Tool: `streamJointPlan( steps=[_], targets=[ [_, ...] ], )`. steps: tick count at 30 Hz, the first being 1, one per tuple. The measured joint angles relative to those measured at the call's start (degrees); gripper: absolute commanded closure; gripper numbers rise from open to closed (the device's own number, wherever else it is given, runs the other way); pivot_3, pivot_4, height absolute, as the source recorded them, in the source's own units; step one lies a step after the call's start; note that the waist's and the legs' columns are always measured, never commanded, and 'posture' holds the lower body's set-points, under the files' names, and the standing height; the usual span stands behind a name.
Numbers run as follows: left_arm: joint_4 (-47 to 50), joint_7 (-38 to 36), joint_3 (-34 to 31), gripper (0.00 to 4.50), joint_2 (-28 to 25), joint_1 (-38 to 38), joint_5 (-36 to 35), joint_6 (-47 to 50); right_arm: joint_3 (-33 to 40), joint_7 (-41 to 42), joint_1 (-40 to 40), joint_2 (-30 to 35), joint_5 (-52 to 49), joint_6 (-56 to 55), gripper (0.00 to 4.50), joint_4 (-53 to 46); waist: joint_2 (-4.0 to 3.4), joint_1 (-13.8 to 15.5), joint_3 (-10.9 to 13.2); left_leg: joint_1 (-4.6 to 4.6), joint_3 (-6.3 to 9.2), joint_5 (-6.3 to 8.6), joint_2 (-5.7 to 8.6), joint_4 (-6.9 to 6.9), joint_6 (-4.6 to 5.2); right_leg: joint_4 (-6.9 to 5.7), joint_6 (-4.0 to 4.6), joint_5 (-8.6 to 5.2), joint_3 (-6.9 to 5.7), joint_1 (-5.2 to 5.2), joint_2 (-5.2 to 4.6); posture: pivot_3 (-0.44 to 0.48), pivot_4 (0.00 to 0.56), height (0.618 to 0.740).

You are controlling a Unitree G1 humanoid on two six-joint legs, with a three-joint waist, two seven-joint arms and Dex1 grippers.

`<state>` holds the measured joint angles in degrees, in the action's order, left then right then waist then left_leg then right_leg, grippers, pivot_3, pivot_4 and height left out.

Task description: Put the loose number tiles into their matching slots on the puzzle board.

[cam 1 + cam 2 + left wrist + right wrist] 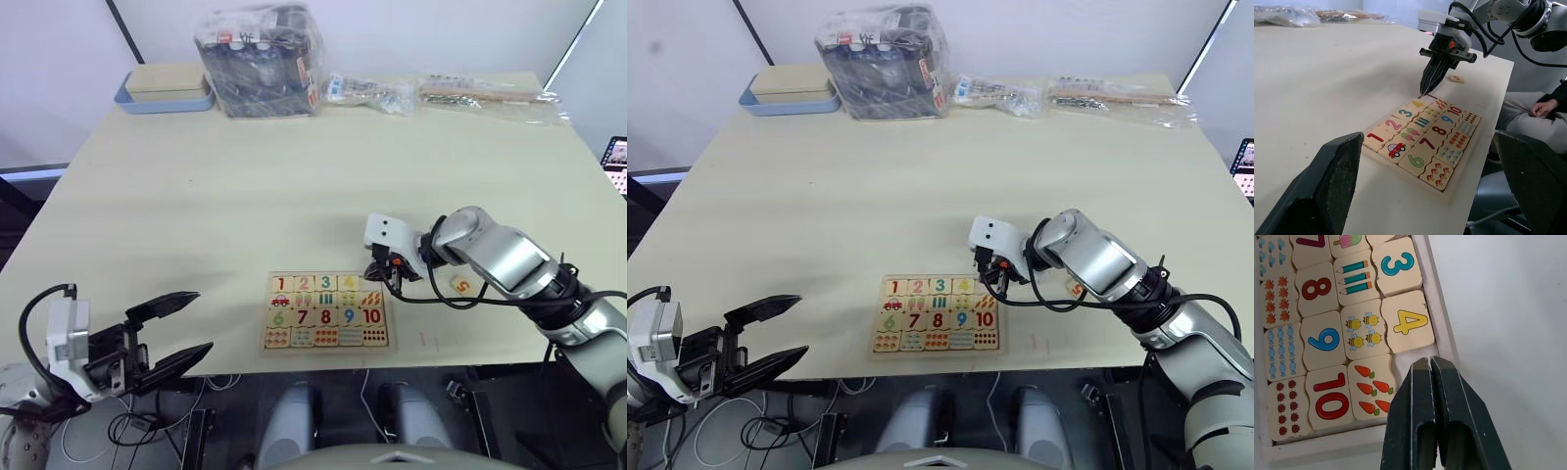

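Note:
The puzzle board (328,311) lies near the table's front edge, with tiles 1 to 4 seated in its top row. At the row's right end is an empty slot (1400,363). My right gripper (377,277) is shut with nothing between its fingers (1449,401), and its tips point down over that empty corner. One loose number tile (460,285), printed with an orange digit, rests on the table to the right of the board, partly behind my right arm's cable. My left gripper (203,321) is open and empty, off the table's front left edge.
At the back left stand a blue tray (162,93) holding a flat box and a plastic-wrapped black basket (263,59). Plastic bags (490,93) lie along the back right edge. A person's hand (1542,107) rests beyond the table's right side.

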<state>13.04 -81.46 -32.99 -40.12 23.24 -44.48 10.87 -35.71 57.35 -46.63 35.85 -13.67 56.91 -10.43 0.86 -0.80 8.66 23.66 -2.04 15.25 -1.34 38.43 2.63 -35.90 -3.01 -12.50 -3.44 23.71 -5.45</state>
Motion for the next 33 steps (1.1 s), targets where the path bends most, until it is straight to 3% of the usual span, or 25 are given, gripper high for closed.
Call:
streamJointPlan(
  steps=[33],
  targets=[
    [1.46,0.71,0.00,0.00,0.05,1.31,0.01,0.01,-1.94,0.72,0.00,-2.52,2.10,1.51,4.44,-0.44,0.00,-0.01,0.00,0.00,0.00,0.00,0.00,0.00,0.00,0.00,0.00,0.00,0.00,0.00,0.00,0.000,0.150,0.740]
  ],
)
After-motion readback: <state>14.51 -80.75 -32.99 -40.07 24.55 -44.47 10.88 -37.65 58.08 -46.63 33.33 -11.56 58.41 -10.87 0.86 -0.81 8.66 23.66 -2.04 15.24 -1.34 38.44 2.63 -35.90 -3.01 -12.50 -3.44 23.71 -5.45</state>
